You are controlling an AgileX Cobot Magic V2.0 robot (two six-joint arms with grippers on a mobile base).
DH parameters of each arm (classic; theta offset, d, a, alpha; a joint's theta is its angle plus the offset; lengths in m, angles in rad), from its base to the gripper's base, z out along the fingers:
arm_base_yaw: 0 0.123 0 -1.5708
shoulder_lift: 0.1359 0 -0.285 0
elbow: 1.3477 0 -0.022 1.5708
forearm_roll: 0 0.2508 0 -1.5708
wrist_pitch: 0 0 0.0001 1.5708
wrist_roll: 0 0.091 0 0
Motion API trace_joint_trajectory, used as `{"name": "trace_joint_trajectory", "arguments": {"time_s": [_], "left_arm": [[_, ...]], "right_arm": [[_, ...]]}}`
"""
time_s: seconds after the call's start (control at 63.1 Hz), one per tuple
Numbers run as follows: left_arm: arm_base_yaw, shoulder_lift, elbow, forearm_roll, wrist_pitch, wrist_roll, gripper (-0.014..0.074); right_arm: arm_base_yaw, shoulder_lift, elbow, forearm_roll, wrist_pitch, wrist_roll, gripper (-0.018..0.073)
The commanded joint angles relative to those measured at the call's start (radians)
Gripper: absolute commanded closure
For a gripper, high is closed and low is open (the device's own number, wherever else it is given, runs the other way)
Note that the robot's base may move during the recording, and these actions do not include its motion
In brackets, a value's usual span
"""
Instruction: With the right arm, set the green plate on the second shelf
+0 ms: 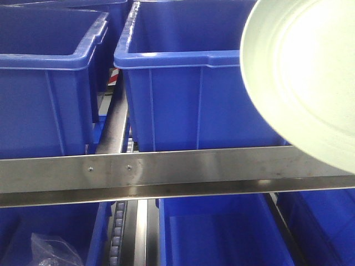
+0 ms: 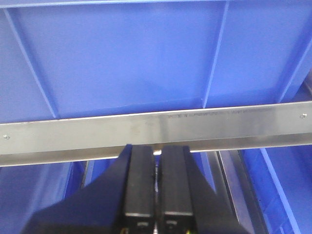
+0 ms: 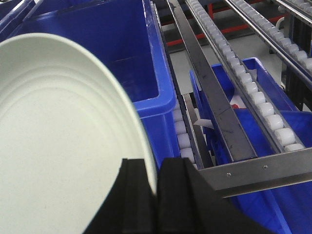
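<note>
The green plate (image 1: 310, 72) is pale and round, tilted on edge at the upper right of the front view, in front of a blue bin (image 1: 188, 83). In the right wrist view the green plate (image 3: 63, 141) fills the left half, held up above a blue bin (image 3: 122, 58). My right gripper (image 3: 156, 168) is shut on the plate's rim, one finger on each face. My left gripper (image 2: 156, 151) is shut with nothing between its fingers, just below a steel shelf rail (image 2: 156, 129).
Blue bins (image 1: 44, 83) stand side by side on the upper shelf behind a steel rail (image 1: 166, 172). More blue bins (image 1: 222, 233) sit on the level below. Roller tracks (image 3: 243, 83) and steel dividers (image 3: 209, 87) run between the bins.
</note>
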Motion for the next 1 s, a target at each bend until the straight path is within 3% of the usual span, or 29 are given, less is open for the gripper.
{"name": "trace_joint_trajectory", "arguments": {"time_s": [0.0,0.983], "left_arm": [[-0.007,-0.023,0.041,0.004,-0.058,-0.002,0.0472],[-0.007,-0.023,0.041,0.004,-0.058,-0.002,0.0472]], "right_arm": [[-0.008,0.002,-0.035,-0.005,-0.110,0.001,0.0511],[-0.008,0.002,-0.035,-0.005,-0.110,0.001,0.0511]]}}
